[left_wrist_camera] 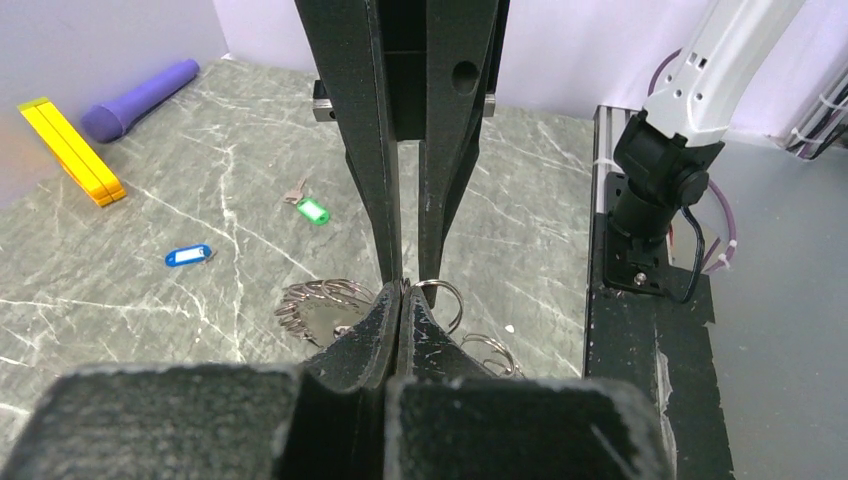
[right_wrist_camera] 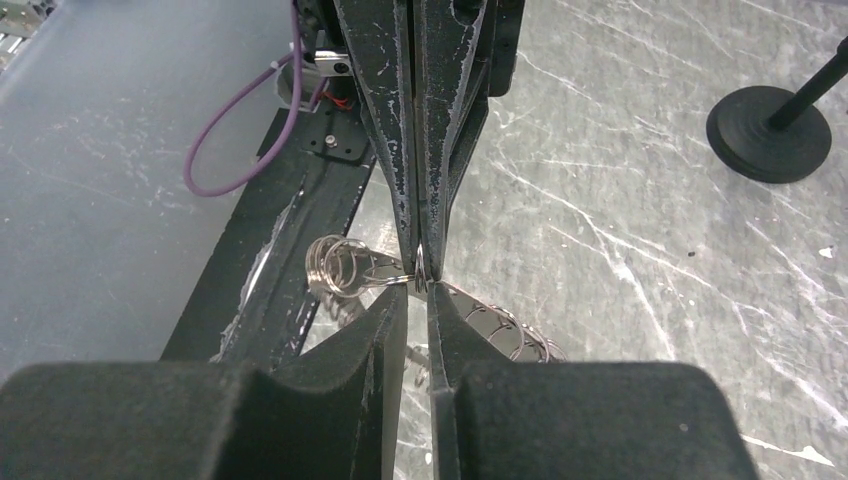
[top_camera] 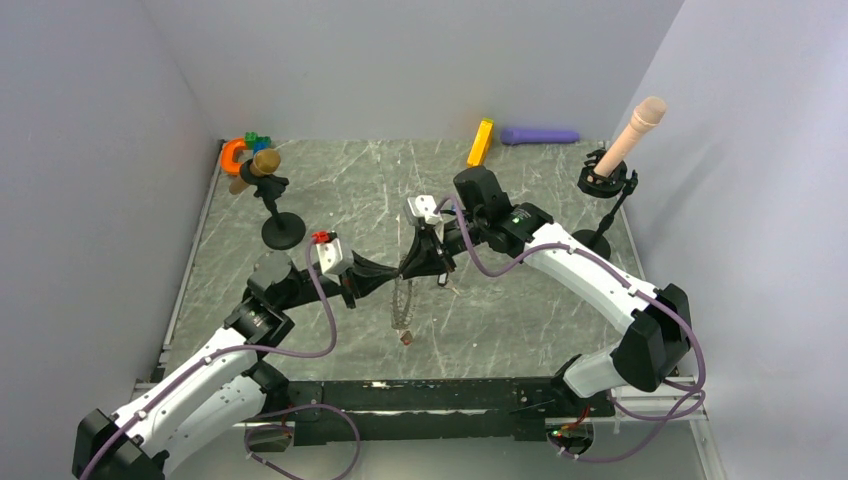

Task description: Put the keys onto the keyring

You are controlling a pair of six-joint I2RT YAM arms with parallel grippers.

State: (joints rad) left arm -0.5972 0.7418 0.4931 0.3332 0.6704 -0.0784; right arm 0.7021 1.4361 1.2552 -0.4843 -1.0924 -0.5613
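The keyring (top_camera: 402, 305) is a chain of linked metal rings. It hangs between my two grippers, above the table, with a small dark piece at its lower end. My left gripper (top_camera: 396, 273) and right gripper (top_camera: 413, 267) meet tip to tip over the table's middle. In the left wrist view the left gripper (left_wrist_camera: 403, 290) is shut on a ring, with bunched rings (left_wrist_camera: 318, 305) beside it. In the right wrist view the right gripper (right_wrist_camera: 418, 288) pinches a thin ring, with coils (right_wrist_camera: 343, 263) to the left. A green key (left_wrist_camera: 313, 210) and a blue key (left_wrist_camera: 188, 256) lie on the table. A small red piece (top_camera: 320, 237) shows by the left wrist.
A yellow block (top_camera: 481, 142) and a purple cylinder (top_camera: 540, 135) lie at the back. An orange horseshoe piece (top_camera: 232, 155) sits at the back left by a black stand (top_camera: 282, 230). A second stand (top_camera: 607, 180) holds a beige microphone at the right. A black rail (top_camera: 430, 395) runs along the near edge.
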